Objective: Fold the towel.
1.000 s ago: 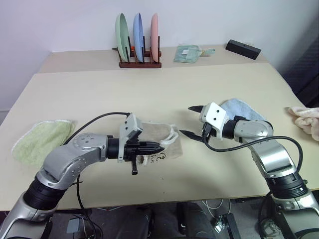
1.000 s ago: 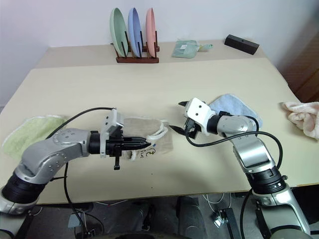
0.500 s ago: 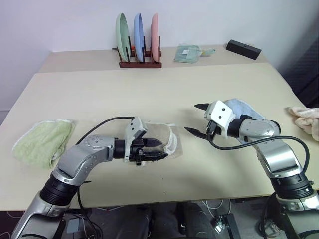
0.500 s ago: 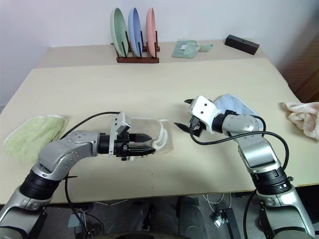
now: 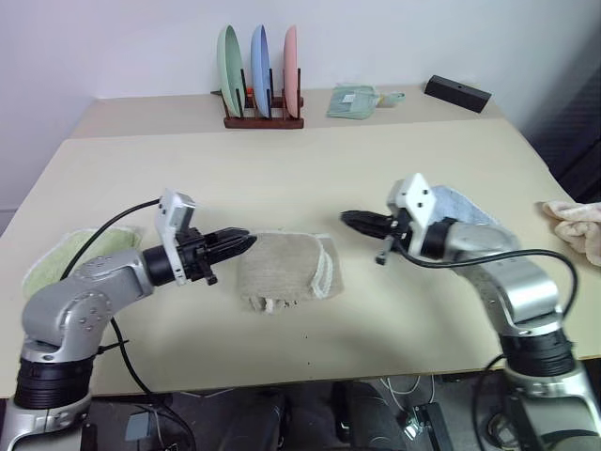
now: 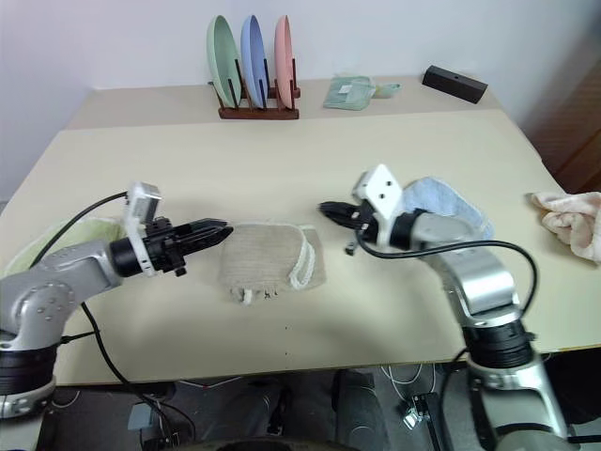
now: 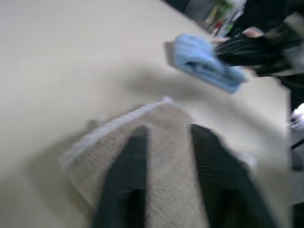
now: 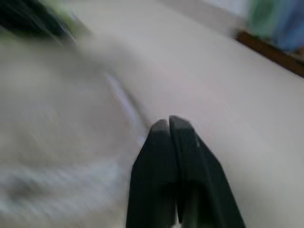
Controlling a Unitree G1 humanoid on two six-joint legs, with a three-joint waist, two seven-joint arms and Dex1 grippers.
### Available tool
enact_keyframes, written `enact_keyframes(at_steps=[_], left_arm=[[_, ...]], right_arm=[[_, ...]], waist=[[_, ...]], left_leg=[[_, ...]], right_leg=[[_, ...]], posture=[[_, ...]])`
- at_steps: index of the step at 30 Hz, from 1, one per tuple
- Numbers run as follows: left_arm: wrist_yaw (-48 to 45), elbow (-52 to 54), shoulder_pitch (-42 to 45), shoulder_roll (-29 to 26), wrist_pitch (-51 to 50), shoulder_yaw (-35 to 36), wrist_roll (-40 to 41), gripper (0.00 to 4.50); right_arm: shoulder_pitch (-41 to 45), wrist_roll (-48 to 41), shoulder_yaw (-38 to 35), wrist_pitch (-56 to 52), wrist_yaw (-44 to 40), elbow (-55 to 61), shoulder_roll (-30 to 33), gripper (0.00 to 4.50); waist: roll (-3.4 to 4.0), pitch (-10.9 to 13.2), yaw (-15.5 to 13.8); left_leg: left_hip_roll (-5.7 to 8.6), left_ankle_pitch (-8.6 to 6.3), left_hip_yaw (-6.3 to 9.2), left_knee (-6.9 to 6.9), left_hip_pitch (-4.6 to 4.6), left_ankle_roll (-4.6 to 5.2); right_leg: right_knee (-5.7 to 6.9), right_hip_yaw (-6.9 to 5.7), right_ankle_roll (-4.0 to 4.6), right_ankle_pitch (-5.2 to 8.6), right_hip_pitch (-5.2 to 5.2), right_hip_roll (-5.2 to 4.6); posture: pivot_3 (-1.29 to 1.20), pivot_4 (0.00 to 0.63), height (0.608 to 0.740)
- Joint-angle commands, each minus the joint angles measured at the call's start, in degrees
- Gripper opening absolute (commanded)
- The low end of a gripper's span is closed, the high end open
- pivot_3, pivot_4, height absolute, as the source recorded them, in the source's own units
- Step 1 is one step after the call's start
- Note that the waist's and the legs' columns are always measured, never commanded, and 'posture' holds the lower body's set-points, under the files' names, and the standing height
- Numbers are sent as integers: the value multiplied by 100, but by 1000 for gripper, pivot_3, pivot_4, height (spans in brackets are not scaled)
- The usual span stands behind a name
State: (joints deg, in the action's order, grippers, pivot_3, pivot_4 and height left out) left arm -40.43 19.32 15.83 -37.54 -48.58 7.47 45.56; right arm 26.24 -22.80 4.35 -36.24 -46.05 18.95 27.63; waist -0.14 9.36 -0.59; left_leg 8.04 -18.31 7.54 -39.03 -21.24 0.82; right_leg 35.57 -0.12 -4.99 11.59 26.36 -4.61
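Centrally lying folded on the worktop, towel, white edging facing right tool, pinched shut and empty, left tool hovering slightly parted, empty, no writing legible.

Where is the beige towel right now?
In the left eye view the towel lies folded on the table, near its front edge, between the left gripper and the right gripper, touching neither.

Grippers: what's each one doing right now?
Left gripper: open, holding nothing, beside the towel.
Right gripper: shut, empty.
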Motion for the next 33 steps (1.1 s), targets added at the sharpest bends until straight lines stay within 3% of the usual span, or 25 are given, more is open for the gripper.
enact_keyframes(at_steps=[1,7,16,21,24,27,30,33], left_arm=[[1,-178,59,164,568,-685,-780,1040],[-175,-986,65,562,1356,-1318,-1633,1040],[-345,-1715,-69,933,1998,-1301,-2002,1040],[-344,-1857,-217,1067,2176,-1253,-2074,1040],[-308,-1733,-268,1118,2282,-1097,-2028,1040],[-294,-1279,-357,1017,2255,-739,-1796,1040],[-351,-750,-516,701,2353,-389,-1768,984],[-571,-301,-844,220,2471,-78,-1798,984]], right_arm=[[69,228,697,86,74,-55,-234,0],[-51,917,1341,704,137,-1296,-407,0],[-361,1453,1553,1393,139,-2168,-472,0],[-455,1651,1522,1692,175,-2254,-421,0],[-440,1631,1339,1800,190,-2053,-344,0],[-335,1232,944,1442,37,-1515,-154,0],[-219,616,443,606,-100,-873,80,815],[-54,-369,-287,-652,13,-287,162,2271]], waist=[[1,0,-11],[-4,-2,-19],[0,-13,-12],[8,-46,-16],[9,-46,-19],[10,-43,-16],[9,-41,-19],[13,-36,-8]], left_leg=[[1,0,0,0,-2,0],[11,0,1,-9,-5,2],[9,0,1,-7,6,1],[9,0,1,-5,26,1],[8,-3,4,13,82,6],[7,-5,6,16,89,8],[6,-5,7,16,79,8],[3,-6,8,20,79,9]], right_leg=[[-1,0,0,0,1,-1],[-1,-2,-3,-2,0,-5],[3,-2,-3,-2,-7,-4],[2,-2,-3,-2,-29,-3],[-14,-2,-5,0,-84,-2],[-20,-2,-6,1,-92,-1],[-22,-2,-6,1,-83,-1],[-24,-1,-5,1,-82,0]], posture=[[0,150,737],[0,150,737],[0,150,737],[0,150,737],[0,150,737],[0,150,737],[0,150,737],[0,150,737]])
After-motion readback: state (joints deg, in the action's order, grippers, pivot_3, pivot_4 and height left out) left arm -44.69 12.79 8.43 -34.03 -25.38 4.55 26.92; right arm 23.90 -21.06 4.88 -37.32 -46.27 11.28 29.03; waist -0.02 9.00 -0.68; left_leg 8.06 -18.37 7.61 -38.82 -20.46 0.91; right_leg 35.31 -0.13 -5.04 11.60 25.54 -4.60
